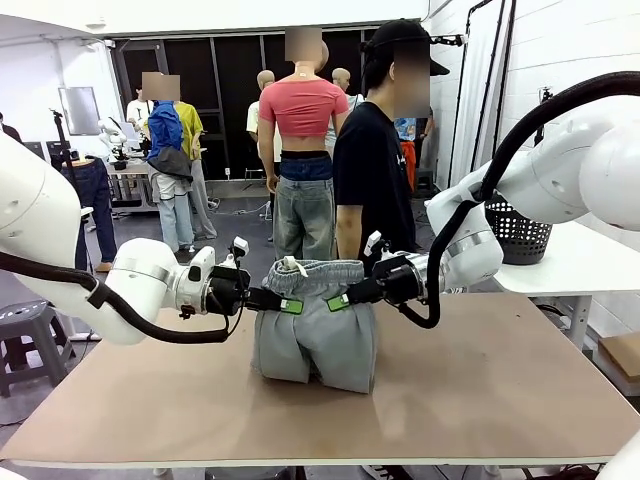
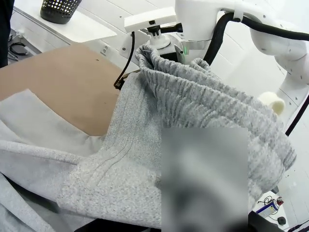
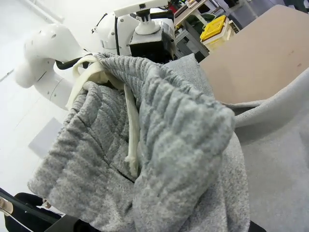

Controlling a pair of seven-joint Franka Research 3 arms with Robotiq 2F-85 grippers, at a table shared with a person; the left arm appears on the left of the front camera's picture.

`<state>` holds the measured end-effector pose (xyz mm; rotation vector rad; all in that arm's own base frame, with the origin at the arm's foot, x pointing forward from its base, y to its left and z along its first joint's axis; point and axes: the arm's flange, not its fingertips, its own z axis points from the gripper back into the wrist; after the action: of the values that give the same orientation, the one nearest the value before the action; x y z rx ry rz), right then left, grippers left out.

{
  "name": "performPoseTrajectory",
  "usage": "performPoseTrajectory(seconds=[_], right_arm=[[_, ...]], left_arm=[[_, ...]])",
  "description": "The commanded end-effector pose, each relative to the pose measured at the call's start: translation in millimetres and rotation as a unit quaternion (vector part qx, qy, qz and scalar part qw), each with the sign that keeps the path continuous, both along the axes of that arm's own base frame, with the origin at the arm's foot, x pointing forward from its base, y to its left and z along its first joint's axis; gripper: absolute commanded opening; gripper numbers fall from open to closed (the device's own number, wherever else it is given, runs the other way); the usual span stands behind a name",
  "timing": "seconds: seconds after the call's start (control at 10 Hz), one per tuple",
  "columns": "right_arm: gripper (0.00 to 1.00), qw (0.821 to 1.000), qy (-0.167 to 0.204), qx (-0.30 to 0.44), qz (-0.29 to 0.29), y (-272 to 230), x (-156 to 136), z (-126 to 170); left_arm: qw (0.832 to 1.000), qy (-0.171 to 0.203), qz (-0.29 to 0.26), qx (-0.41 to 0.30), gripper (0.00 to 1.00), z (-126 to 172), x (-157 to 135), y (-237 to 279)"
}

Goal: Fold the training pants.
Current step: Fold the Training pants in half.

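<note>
The light grey training pants (image 1: 315, 335) hang folded above the brown table (image 1: 480, 390), waistband up, lower fold resting on the tabletop. My left gripper (image 1: 290, 303) is shut on the waistband's left side, my right gripper (image 1: 338, 300) shut on its right side, green pads showing at both. In the left wrist view the gathered waistband (image 2: 212, 101) stretches away toward the other arm. The right wrist view has the waistband (image 3: 174, 111) with a white drawstring (image 3: 131, 130) hanging inside it. My own fingers are partly visible at the bottom edge of both wrist views.
A person in a black T-shirt (image 1: 375, 175) stands at the far edge, just behind the pants. A black mesh basket (image 1: 520, 232) sits on a white side table (image 1: 575, 265) at the right. Bare tabletop lies left, right and in front of the pants.
</note>
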<state>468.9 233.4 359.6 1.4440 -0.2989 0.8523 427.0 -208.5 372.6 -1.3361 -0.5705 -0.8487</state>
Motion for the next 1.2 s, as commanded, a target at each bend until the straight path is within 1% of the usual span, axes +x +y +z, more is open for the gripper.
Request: performPoseTrajectory(seconds=[0.0, 0.2, 0.3, 0.4, 0.5, 0.6, 0.7, 0.8, 1.1], right_arm=[[0.00, 1.000, 0.000, 0.000, 0.000, 0.1, 0.0, 0.0], [0.00, 0.999, 0.042, 0.006, -0.001, -3.0, -0.1, -13.3], [0.00, 0.998, 0.064, 0.008, -0.008, -5.4, 3.1, -21.3], [0.00, 0.996, 0.083, 0.000, -0.013, -4.4, 5.8, -29.1], [0.00, 0.995, 0.096, -0.006, -0.021, -4.3, 6.0, -35.2], [0.00, 0.994, 0.104, -0.010, -0.028, -5.1, 10.3, -41.8], [0.00, 0.993, 0.111, -0.016, -0.040, -5.8, 19.1, -47.2], [0.00, 0.992, 0.109, -0.027, -0.057, -6.4, 31.6, -51.8], [0.00, 0.986, 0.136, -0.051, -0.088, -12.1, 62.3, -60.7]], left_arm=[[1.000, 0.000, 0.000, 0.000, 0.00, 0.0, 0.0, 0.0], [0.999, 0.038, 0.003, -0.001, 0.00, -8.6, -5.7, 5.2], [0.998, 0.061, 0.013, 0.000, 0.00, -15.5, -1.8, 11.7], [0.995, 0.099, 0.019, 0.008, 0.00, -23.1, 7.3, 13.6], [0.993, 0.119, 0.023, 0.010, 0.00, -29.9, 14.2, 13.5], [0.991, 0.129, 0.033, 0.014, 0.00, -38.7, 25.1, 16.1], [0.990, 0.126, 0.054, 0.022, 0.00, -48.2, 41.5, 19.6], [0.990, 0.123, 0.067, 0.031, 0.00, -52.7, 54.8, 23.0], [0.988, 0.140, 0.062, 0.034, 0.00, -58.7, 80.2, 16.6]])
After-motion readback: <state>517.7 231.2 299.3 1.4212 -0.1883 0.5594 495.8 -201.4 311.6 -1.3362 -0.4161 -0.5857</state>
